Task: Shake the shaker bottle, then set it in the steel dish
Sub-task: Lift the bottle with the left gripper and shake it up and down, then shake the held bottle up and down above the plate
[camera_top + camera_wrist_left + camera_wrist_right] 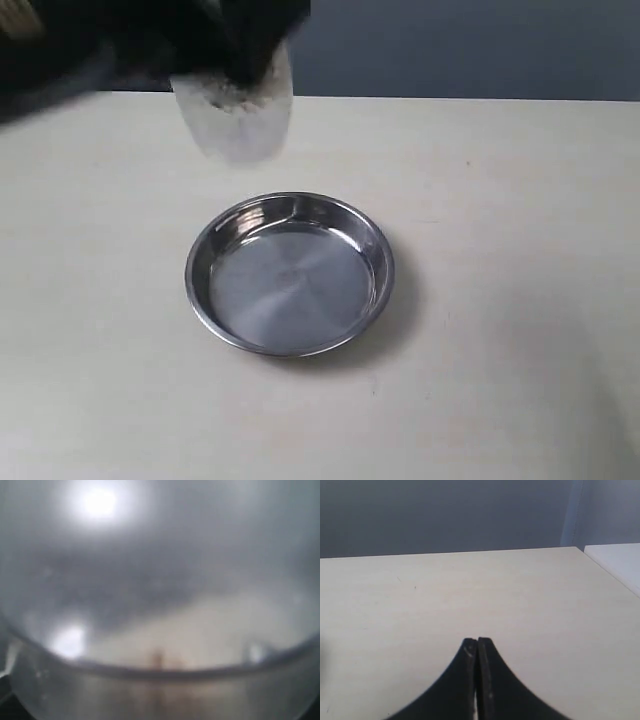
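The left gripper (pixel 250 62) is clamped on the shaker bottle (pixel 235 120). The bottle hangs directly below the gripper and shows blurred in the exterior view, so its exact tilt cannot be told, but it is well clear of the table. A thin band of brownish granules (pixel 228 95) sits in the frosted body just under the gripper. In the left wrist view the bottle's translucent wall fills the whole picture, with a faint brown smear low down.

The steel dish (pixel 372 300) lies apart from the gripper, nearer the camera and a little toward the right arm's side. Its flat bottom shows only reflections. The bottle is outside it, beyond its far rim. The table (pixel 500 380) is bare all round the dish.

The right gripper (pixel 477 644) is clenched, its two black fingers pressed flat together over bare tabletop. The table's far edge and one side edge are well apart from the tips, and a white surface (pixel 620 562) lies past the side edge.
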Available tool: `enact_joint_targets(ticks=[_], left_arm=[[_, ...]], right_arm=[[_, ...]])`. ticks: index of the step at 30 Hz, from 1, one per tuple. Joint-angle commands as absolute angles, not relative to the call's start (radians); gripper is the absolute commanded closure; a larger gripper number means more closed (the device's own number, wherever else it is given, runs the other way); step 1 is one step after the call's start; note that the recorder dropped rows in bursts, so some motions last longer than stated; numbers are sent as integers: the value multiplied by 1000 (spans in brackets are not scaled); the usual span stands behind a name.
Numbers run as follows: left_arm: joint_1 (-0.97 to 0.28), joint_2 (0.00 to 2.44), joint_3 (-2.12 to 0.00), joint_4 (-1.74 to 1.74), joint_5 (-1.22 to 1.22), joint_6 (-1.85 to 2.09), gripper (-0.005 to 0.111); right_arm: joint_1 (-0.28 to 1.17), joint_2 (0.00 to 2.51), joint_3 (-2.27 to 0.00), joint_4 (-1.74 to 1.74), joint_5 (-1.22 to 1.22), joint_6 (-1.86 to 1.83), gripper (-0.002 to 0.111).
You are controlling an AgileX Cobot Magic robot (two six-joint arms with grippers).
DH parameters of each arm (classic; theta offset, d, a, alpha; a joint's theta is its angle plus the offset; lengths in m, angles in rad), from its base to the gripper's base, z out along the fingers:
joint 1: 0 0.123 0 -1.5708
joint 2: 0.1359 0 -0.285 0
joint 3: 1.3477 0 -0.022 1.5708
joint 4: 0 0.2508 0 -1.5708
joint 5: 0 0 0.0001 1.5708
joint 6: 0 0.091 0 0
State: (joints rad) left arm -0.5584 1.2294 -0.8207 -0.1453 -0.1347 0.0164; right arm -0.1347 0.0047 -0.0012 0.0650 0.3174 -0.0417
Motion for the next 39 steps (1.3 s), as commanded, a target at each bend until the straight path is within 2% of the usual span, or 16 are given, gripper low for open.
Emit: enact_joint_targets(ticks=[1, 5, 9, 11, 15, 18, 21, 26, 29, 32, 36, 39], left_arm=[[-565, 1345, -757, -171, 31, 0, 106], [-575, 1197, -770, -156, -91, 0, 106], [-570, 1360, -626, -179, -269, 0, 106], [-570, 1368, -665, -179, -238, 0, 106], [-580, 1200, -828, -108, -209, 0, 106], [-580, 1265, -769, -158, -54, 0, 106], [-580, 1391, -669, -164, -100, 0, 106], [-576, 1233, -823, -143, -144, 50, 106], [-583, 1314, -752, -224, -48, 41, 106], [-592, 1434, -686, -254, -87, 26, 106], [-590, 1270, -839, -166, -150, 82, 106], [-592, 1310, -806, -241, -87, 62, 106]], right_arm=[[-138, 0, 0, 66, 305, -44, 109], [-138, 0, 0, 66, 305, -44, 109], [-138, 0, 0, 66, 305, -44, 109], [-138, 0, 0, 66, 305, -44, 109], [-138, 0, 0, 66, 305, -44, 109], [-138, 0, 0, 66, 305, -44, 109], [-138, 0, 0, 66, 305, -44, 109], [-138, 0, 0, 66, 305, -44, 109], [-138, 0, 0, 66, 305, -44, 109], [-138, 0, 0, 66, 305, -44, 109], [-138, 0, 0, 66, 305, -44, 109], [-138, 0, 0, 66, 305, -44, 109]])
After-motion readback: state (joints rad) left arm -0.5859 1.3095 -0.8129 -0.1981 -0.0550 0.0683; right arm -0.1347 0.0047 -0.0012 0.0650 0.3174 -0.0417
